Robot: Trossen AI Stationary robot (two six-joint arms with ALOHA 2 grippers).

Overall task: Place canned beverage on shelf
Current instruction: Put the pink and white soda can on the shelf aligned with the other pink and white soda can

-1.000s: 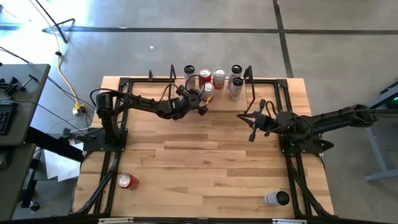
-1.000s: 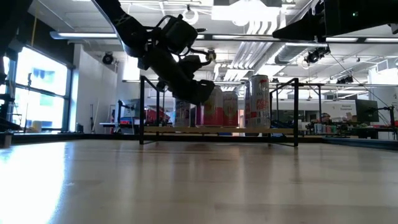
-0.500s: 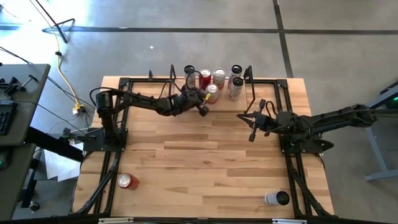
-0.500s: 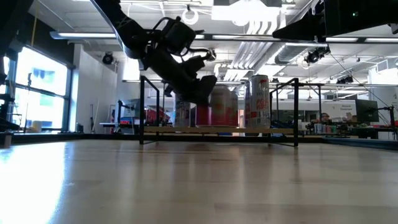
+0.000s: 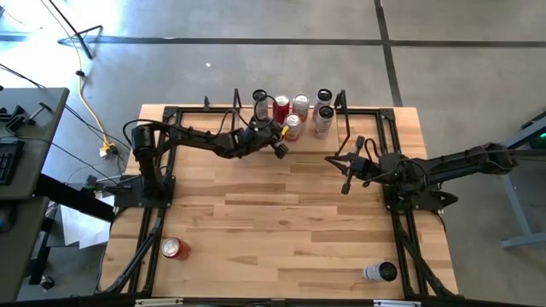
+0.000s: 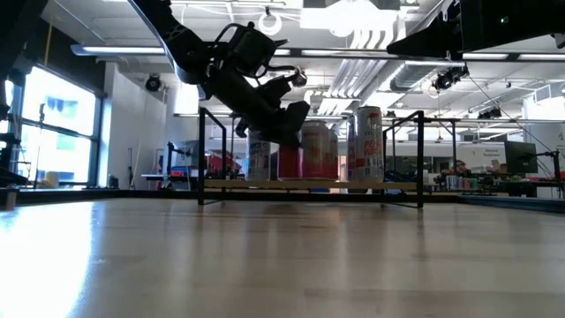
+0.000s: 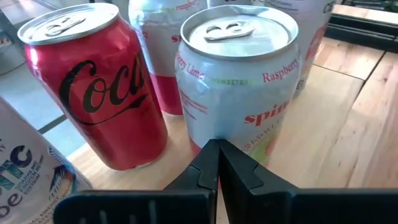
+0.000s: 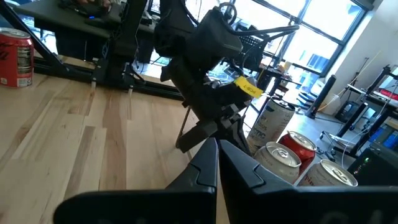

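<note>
Step in hand looks like the end of a placement: the left end effector (image 5: 279, 148) sits just in front of the low light-wood shelf board with thin black metal end frames (image 5: 337, 112), fingers pinched fully together, holding nothing. The pale silver raspberry-lime can (image 7: 239, 81) stands upright on the shelf right ahead of those fingertips, apart from them as far as the left wrist view shows, so the can reads as released.

Right end effector (image 5: 345, 186) hangs over the bench off the shelf's right end, toward the front, also pinched together and empty, waiting.

Shelf already carries several upright cans. Just beside the raspberry-lime can stands a red aluminium cola can (image 7: 93, 87). Behind both is a white-and-pink can (image 7: 152, 37). A white can with teal print (image 7: 28, 171) is at the frame edge.

Still on the bench, well away from the shelf at the front edge: a red can (image 5: 175, 248) and a silver-white can standing upright.

Next move, as a judgement: back the left arm off without nudging the row, then open wide over a remaining can.

Readable: "Coc…" script on the red can; "Raspberry", "Lime", "spin…" on the pale can; other print too cut off
</note>
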